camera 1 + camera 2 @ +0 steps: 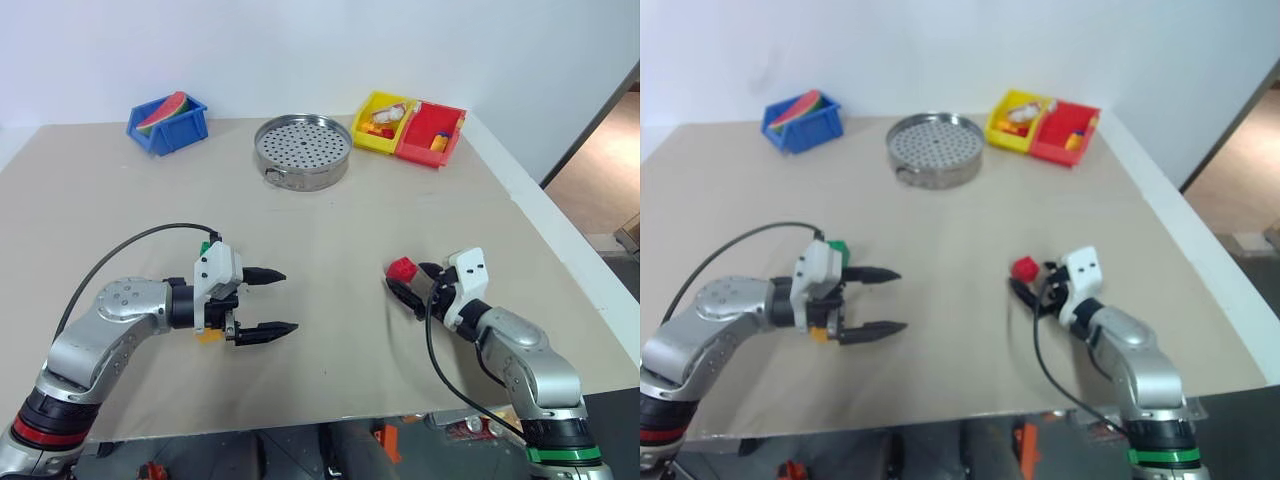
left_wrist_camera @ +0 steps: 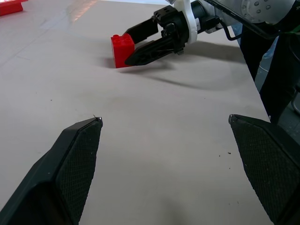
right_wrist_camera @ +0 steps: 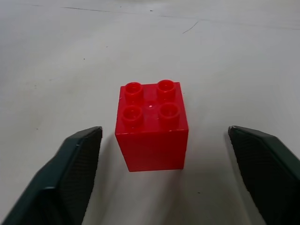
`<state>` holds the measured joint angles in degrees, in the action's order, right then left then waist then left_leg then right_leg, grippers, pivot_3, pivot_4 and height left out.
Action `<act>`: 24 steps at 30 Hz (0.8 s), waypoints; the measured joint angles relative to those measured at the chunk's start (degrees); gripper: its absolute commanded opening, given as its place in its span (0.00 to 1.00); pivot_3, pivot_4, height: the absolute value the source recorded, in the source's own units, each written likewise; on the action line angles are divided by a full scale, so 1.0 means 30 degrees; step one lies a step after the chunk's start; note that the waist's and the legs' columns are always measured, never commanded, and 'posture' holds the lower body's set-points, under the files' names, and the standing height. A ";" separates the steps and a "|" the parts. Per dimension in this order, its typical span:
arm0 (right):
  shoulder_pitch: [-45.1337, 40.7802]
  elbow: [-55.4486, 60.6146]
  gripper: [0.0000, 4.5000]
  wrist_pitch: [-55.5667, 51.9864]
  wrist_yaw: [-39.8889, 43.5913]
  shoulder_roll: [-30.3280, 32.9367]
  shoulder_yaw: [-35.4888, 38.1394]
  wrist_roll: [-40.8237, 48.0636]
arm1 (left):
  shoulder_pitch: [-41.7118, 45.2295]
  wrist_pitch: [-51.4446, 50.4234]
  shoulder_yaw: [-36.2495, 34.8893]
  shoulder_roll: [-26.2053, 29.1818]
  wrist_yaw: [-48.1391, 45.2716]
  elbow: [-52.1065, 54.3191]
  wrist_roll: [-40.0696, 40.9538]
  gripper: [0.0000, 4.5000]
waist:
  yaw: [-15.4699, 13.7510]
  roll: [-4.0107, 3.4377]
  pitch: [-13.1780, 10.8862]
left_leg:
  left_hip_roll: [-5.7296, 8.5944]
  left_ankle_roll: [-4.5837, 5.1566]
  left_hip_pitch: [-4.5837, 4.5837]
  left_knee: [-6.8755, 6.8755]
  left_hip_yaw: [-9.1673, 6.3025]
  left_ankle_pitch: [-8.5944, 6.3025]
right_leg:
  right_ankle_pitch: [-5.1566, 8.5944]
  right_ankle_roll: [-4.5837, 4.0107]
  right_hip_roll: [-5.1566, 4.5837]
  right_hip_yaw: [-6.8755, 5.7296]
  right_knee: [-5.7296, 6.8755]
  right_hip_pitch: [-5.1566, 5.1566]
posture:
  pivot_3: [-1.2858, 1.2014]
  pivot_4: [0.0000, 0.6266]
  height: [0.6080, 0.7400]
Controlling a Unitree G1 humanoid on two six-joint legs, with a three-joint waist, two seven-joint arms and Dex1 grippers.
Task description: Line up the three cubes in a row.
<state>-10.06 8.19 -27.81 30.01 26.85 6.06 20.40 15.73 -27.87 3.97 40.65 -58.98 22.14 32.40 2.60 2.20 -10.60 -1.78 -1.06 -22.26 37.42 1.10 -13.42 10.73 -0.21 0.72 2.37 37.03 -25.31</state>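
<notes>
The red cube (image 3: 152, 124) sits studs-up on the beige table (image 1: 330, 230), right of centre. My right gripper (image 3: 164, 131) is open and straddles it, one finger on each side with a gap to both. To the left, my left gripper (image 1: 290, 300) is open and points right, with nothing between its fingers (image 2: 79, 140). A green cube (image 1: 838, 247) peeks out behind that gripper's white mount. A yellow-orange cube (image 1: 210, 337) shows just under the mount. Both are mostly hidden by the hand.
At the back stand a blue bin (image 1: 168, 122) with a toy watermelon slice, a round perforated steel tray (image 1: 302, 150), and a yellow bin (image 1: 383, 122) joined to a red bin (image 1: 430, 133) of small toys. The table's right edge (image 1: 560, 240) runs close to my right arm.
</notes>
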 measured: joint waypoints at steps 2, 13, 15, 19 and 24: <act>0.0000 0.0000 0.59 0.0017 0.0072 0.0002 -0.0022 -0.0022 | -0.0157 0.0003 0.0000 0.0000 0.0064 0.0097 -0.0050 1.00 | -0.0001 0.0001 0.0000 | 0.0000 0.0000 -0.0002 0.0000 0.0000 0.0000 | 0.0000 0.0000 -0.0001 0.0000 -0.0001 0.0000 | 0.52 0.24 1.00; -0.1059 -0.0210 0.27 0.0310 0.2573 0.1318 -0.1096 -0.0309 | -0.1518 0.0426 -0.0830 -0.0256 0.1296 0.0287 -0.0351 1.00 | 0.0076 -0.0008 -0.0006 | -0.0004 0.0001 0.0028 0.0001 0.0076 0.0000 | -0.0022 0.0034 0.0006 0.0029 0.0001 -0.0013 | 0.52 0.24 1.00; -0.2563 -0.0431 0.27 0.0202 0.4305 0.2047 -0.1578 -0.0022 | -0.2062 0.0608 -0.1288 -0.0240 0.1570 0.0353 -0.0398 1.00 | 0.0109 -0.0007 -0.0007 | -0.0007 0.0003 0.0045 0.0000 0.0106 0.0001 | -0.0033 0.0046 0.0009 0.0051 0.0000 -0.0011 | 0.52 0.24 1.00; -0.7017 -0.2726 0.27 0.0556 0.8911 0.3033 -0.3664 0.0138 | -0.3420 0.0744 -0.2047 -0.0210 0.1733 0.0589 -0.0371 1.00 | 0.0108 0.0012 -0.0010 | -0.0013 0.0019 0.0061 0.0002 0.0105 0.0009 | -0.0040 0.0043 0.0025 0.0047 0.0000 -0.0003 | 0.52 0.24 1.00; -1.0528 -0.7632 0.27 0.2457 1.3370 0.2233 -0.6476 -0.0997 | -0.4154 0.1075 -0.2724 -0.0201 0.2056 0.1027 -0.0340 1.00 | 0.0008 0.0018 -0.0014 | -0.0010 0.0039 0.0026 -0.0004 0.0102 0.0001 | -0.0029 0.0026 0.0019 0.0044 -0.0003 -0.0011 | 0.52 0.24 1.00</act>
<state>-41.65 -14.70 -20.44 70.12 33.55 -13.37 17.41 3.27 -24.64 -4.20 40.05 -52.81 25.22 31.38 2.63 2.25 -10.64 -1.81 -0.94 -22.18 37.41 1.41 -13.42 10.65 -0.13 0.78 2.50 37.02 -25.35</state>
